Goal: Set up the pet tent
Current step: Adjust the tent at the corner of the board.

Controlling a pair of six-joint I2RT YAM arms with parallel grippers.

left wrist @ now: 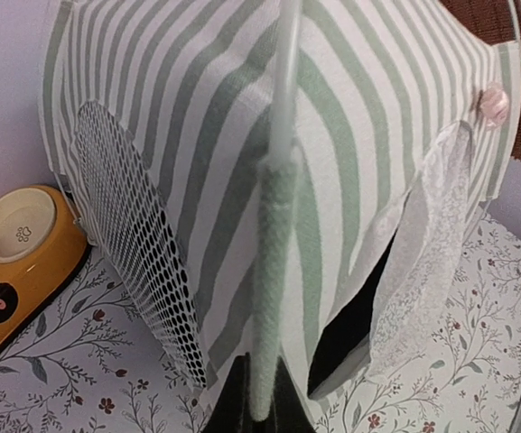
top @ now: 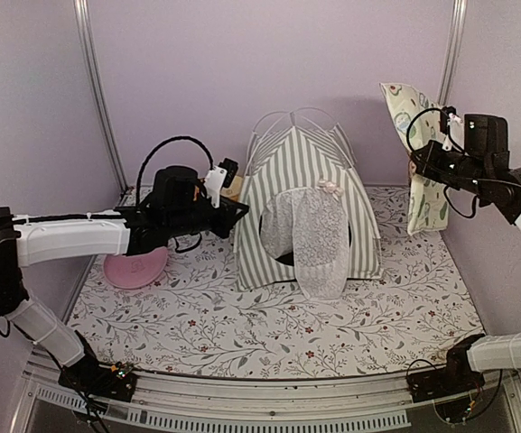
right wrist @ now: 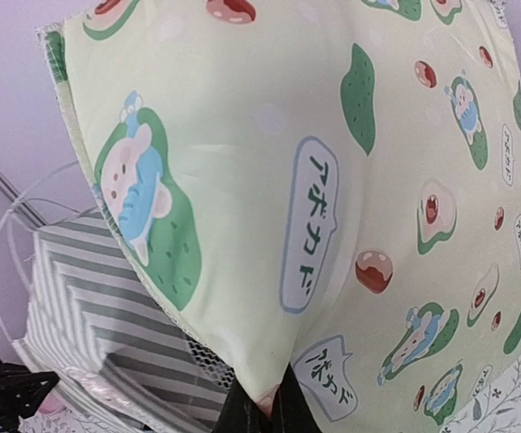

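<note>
My left end effector [top: 236,210] was closed tight on the left corner of the pet tent [top: 305,180]. In the wrist view the fabric sleeve [left wrist: 274,298] and its thin white pole [left wrist: 285,81] ran straight down between my fingers [left wrist: 227,410]. I judged that I held it there to steady the frame and square that corner on the bench [top: 242,334].

The tent stood upright mid-bench, toward the far side. Its lace curtain [top: 319,239] hung over the door on the near face, and the pole ends arched above the peak. Its mesh window [left wrist: 129,234] faced left, toward the orange double bowl [left wrist: 16,262] sitting just beside the tent's far left corner. A pink dish [top: 135,268] lay on the bench under my left arm.

My right end effector [top: 420,167] was shut too, pinching the avocado-print mat [top: 425,209] and holding it off the bench at the far right, close to the wall. I took it the mat was held up out of the way, ready to go in through the door once the tent sat right. From my right wrist the mat filled most of the view, with the tent apart from it, beyond and to the left.

The tent looked nearly set up, and the mat was not yet inside
</note>
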